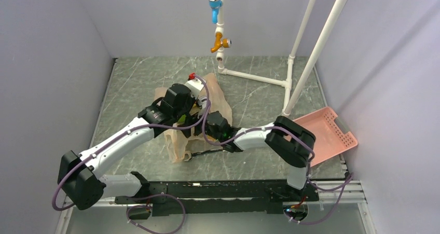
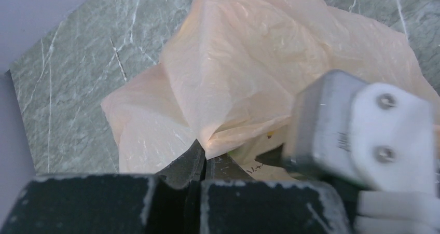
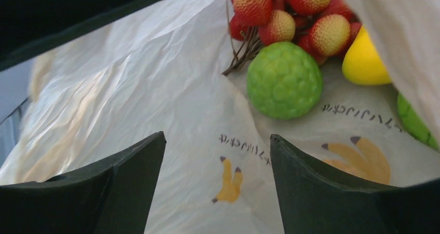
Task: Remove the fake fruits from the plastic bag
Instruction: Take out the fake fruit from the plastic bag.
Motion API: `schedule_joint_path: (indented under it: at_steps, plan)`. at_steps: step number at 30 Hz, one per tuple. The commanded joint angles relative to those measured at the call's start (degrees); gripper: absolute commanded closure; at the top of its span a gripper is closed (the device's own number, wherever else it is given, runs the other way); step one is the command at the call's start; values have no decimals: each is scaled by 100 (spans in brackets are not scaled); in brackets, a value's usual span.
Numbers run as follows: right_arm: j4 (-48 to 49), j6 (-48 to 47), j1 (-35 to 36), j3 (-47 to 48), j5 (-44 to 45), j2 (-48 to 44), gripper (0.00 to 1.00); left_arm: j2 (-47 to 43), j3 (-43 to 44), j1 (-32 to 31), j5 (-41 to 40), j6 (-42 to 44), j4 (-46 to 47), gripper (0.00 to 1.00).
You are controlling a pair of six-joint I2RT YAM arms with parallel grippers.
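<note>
The right gripper (image 3: 217, 140) sits nearest, pushed into the mouth of the bag (image 3: 129, 88). Its jaws are well apart and hold nothing; only printed film lies under the gap. Just ahead rests a bumpy green ball (image 3: 283, 80), with a red-and-yellow bunch (image 3: 290, 11) touching it from behind. A yellow fruit (image 3: 363, 63) lies beside that and a second green piece (image 3: 412, 121) sits at the right edge, so all the fruits seen are inside the bag. Farther back, the left gripper (image 2: 201, 159) is pinched tight on a fold of the upper film, probably lifting it to hold the mouth open for the reach. The bag lies in the middle of the table (image 1: 135, 78).
</note>
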Motion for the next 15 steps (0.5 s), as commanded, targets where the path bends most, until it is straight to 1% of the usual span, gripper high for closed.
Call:
schedule_joint_path:
  at_steps: [1, 4, 8, 15]
  plan:
    - [530, -52, -104, 516, 439, 501, 20, -204, -58, -159, 167, 70, 348, 100]
    - [508, 173, -238, 807, 345, 819, 18, -236, -65, -249, 134, 90, 329, 100]
    - [335, 136, -264, 1152, 476, 1181, 15, -300, -102, -277, 95, 121, 362, 100]
    - [557, 240, -364, 1324, 475, 1690, 12, -193, -33, -280, 233, 146, 301, 100]
